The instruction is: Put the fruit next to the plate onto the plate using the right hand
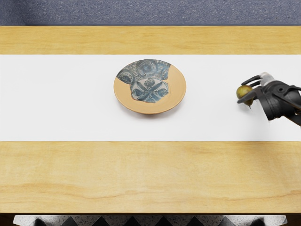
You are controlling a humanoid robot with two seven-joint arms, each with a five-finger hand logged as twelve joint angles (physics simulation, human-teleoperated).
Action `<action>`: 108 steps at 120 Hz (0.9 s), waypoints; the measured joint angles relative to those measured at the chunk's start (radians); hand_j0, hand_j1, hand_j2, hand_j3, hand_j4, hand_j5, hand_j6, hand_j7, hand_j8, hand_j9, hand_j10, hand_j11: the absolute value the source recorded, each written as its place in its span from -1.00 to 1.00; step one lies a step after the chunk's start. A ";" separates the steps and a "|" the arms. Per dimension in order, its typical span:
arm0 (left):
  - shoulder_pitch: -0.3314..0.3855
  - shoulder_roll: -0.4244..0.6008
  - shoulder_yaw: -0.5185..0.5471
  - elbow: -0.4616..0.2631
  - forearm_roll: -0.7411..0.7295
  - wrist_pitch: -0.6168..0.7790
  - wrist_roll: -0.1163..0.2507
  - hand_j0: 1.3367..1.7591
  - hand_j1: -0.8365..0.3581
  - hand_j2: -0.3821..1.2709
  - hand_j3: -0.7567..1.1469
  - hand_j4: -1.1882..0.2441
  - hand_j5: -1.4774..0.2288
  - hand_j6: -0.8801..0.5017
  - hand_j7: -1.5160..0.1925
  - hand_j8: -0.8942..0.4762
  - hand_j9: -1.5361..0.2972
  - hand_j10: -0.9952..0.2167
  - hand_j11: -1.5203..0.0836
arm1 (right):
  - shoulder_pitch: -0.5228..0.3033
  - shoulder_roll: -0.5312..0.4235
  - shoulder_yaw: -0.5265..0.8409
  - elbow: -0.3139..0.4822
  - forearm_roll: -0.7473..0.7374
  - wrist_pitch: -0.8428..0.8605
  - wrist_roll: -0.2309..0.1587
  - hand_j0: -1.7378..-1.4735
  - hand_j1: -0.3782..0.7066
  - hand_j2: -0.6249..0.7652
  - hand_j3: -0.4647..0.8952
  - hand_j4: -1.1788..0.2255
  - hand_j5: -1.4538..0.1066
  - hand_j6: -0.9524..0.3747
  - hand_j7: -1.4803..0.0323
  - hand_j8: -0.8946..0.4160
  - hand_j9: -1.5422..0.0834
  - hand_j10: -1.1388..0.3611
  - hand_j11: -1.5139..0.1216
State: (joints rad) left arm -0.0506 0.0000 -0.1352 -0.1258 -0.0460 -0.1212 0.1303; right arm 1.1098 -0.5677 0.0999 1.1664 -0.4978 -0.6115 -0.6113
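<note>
Orange plate (177, 92) with blue-grey pattern, yellow-green fruit (243, 91)

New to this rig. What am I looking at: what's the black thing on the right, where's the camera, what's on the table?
This is a simulator render, not a real photo. The one picture comes from the robot's head camera, which looks down at a slant on a wooden table with a white strip across it. The black thing is the humanoid's right hand, a five-finger hand on an arm that comes in from the right edge. Its fingers curl around a small yellow-green fruit. An orange plate with a blue-grey pattern sits mid-table, well apart from the hand, with nothing on it. The left arm is out of view.
</note>
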 joint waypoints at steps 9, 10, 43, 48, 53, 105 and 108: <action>0.000 0.000 0.000 0.000 0.000 0.000 0.000 0.52 0.98 -0.54 -0.21 0.66 0.73 0.27 0.77 0.30 0.67 0.64 0.89 | 0.010 -0.002 0.033 0.028 0.006 0.001 0.000 -0.31 0.01 0.21 -0.32 -0.36 -0.52 -0.24 -0.46 -0.36 -0.45 -0.38 -0.49; 0.001 0.000 0.000 0.000 0.000 0.000 0.000 0.52 0.98 -0.54 -0.21 0.66 0.73 0.27 0.77 0.30 0.67 0.64 0.89 | 0.011 -0.002 0.037 0.032 0.007 0.001 0.000 -0.31 0.02 0.22 -0.32 -0.36 -0.52 -0.24 -0.46 -0.35 -0.45 -0.37 -0.49; 0.000 0.000 0.000 0.000 0.000 0.000 0.000 0.52 0.98 -0.54 -0.21 0.66 0.73 0.27 0.77 0.30 0.67 0.64 0.89 | 0.062 -0.005 0.095 0.123 0.014 0.003 0.000 -0.32 0.15 0.37 -0.32 -0.27 -0.55 -0.16 -0.46 -0.27 -0.46 -0.30 -0.51; 0.001 0.000 0.000 0.000 0.000 0.000 0.000 0.52 0.98 -0.54 -0.21 0.66 0.73 0.27 0.77 0.30 0.67 0.64 0.89 | 0.065 -0.005 0.111 0.138 0.014 0.003 0.000 -0.32 0.16 0.38 -0.32 -0.26 -0.55 -0.15 -0.46 -0.26 -0.47 -0.30 -0.52; 0.000 0.000 0.000 0.000 0.000 0.000 0.000 0.52 0.98 -0.54 -0.21 0.66 0.73 0.27 0.77 0.30 0.67 0.64 0.89 | 0.068 -0.005 0.123 0.152 0.014 0.003 0.000 -0.32 0.17 0.39 -0.32 -0.26 -0.55 -0.16 -0.46 -0.26 -0.47 -0.29 -0.52; 0.001 0.000 0.000 0.000 0.000 0.000 0.000 0.52 0.98 -0.54 -0.21 0.66 0.73 0.27 0.77 0.30 0.67 0.64 0.89 | 0.095 0.040 0.188 0.293 0.015 0.006 0.000 -0.33 0.23 0.48 -0.32 -0.19 -0.60 -0.13 -0.46 -0.21 -0.49 -0.27 -0.53; 0.000 0.000 0.000 0.000 0.000 0.000 0.000 0.52 0.98 -0.54 -0.21 0.66 0.73 0.27 0.77 0.30 0.67 0.64 0.89 | 0.098 0.049 0.188 0.295 0.015 0.006 0.000 -0.33 0.23 0.48 -0.32 -0.19 -0.60 -0.12 -0.46 -0.22 -0.49 -0.27 -0.53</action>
State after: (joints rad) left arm -0.0505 0.0000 -0.1352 -0.1258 -0.0460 -0.1212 0.1302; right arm 1.2073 -0.5185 0.2883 1.4616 -0.4824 -0.6059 -0.6111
